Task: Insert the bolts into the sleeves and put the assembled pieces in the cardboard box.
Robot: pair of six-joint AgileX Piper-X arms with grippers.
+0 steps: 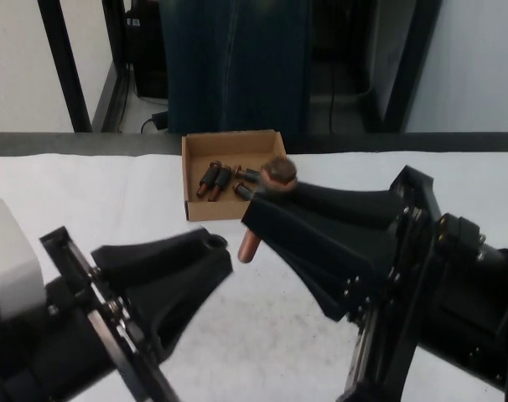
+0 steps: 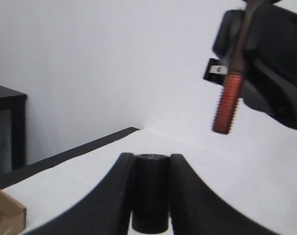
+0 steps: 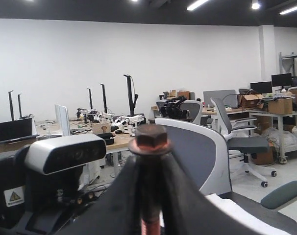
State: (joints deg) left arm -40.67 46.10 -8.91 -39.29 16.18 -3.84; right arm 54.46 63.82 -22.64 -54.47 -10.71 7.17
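Left wrist view: left gripper (image 2: 149, 164) clamps upright black cylindrical sleeve (image 2: 149, 200); right gripper (image 1: 269, 201) grips copper threaded hex-head bolt (image 2: 228, 100), axis vertical, tip down, above sleeve mouth, offset sideways, not yet aligned.

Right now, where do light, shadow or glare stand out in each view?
High view: soft, even light on the bench. Left wrist view: the bolt is brightly lit, the sleeve dark. Right wrist view: the ceiling lights glare.

The bolt (image 2: 228, 103) is seen as coppery metal, rough-threaded; the sleeve (image 2: 150, 196), clamped in the left gripper (image 2: 150, 164), as smooth matt black.
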